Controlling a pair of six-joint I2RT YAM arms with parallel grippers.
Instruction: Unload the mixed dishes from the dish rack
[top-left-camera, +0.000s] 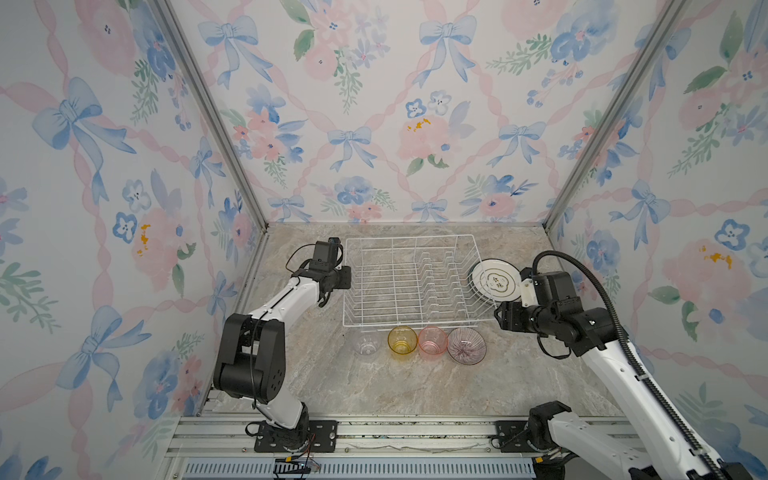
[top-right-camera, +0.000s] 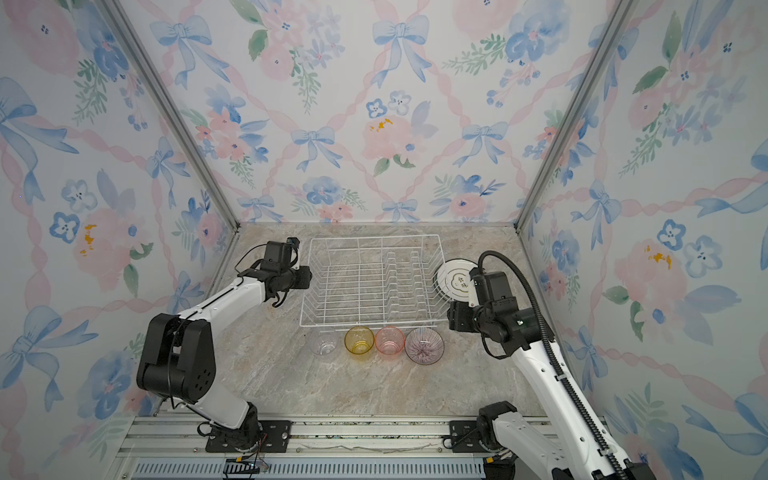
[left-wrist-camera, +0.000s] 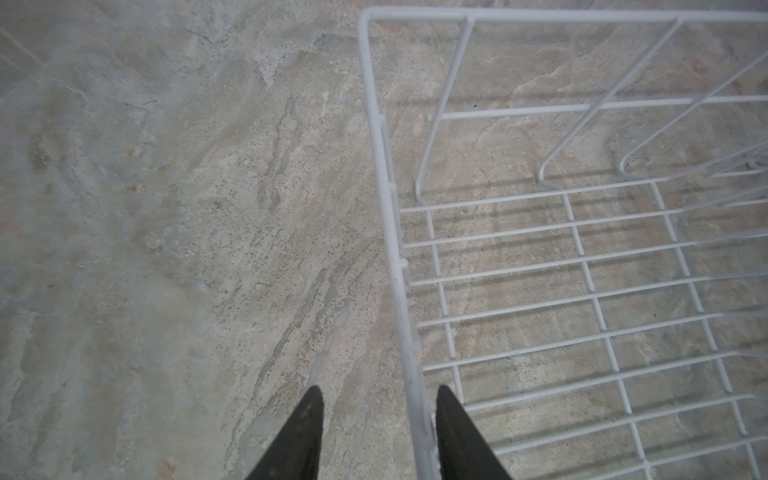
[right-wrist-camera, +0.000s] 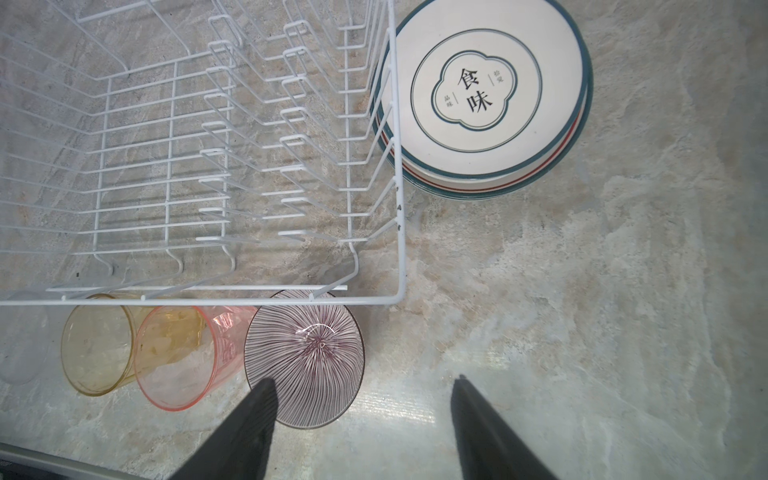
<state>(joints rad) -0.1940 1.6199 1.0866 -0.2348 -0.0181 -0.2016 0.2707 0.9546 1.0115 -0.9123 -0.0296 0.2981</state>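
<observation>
The white wire dish rack (top-left-camera: 415, 324) (top-right-camera: 374, 322) stands empty in the middle of the table in both top views. A stack of white plates (top-left-camera: 496, 280) (right-wrist-camera: 478, 83) with dark rims lies flat against its right side. In front of the rack stand a clear tumbler (top-left-camera: 366, 344), a yellow tumbler (top-left-camera: 402, 339), a pink tumbler (top-left-camera: 432, 340) and the purple-striped bowl (top-left-camera: 466, 345) (right-wrist-camera: 307, 353). My left gripper (left-wrist-camera: 379, 390) (top-left-camera: 344, 279) is open astride the rack's left rim wire (left-wrist-camera: 390, 208). My right gripper (right-wrist-camera: 365, 380) (top-left-camera: 500, 318) hangs open over bare table beside the bowl.
Floral walls close in the marble table (top-left-camera: 374, 386) on three sides. An aluminium rail (top-left-camera: 415, 428) carrying both arm bases runs along the front edge. Bare marble lies in front of the row of tumblers and left of the rack.
</observation>
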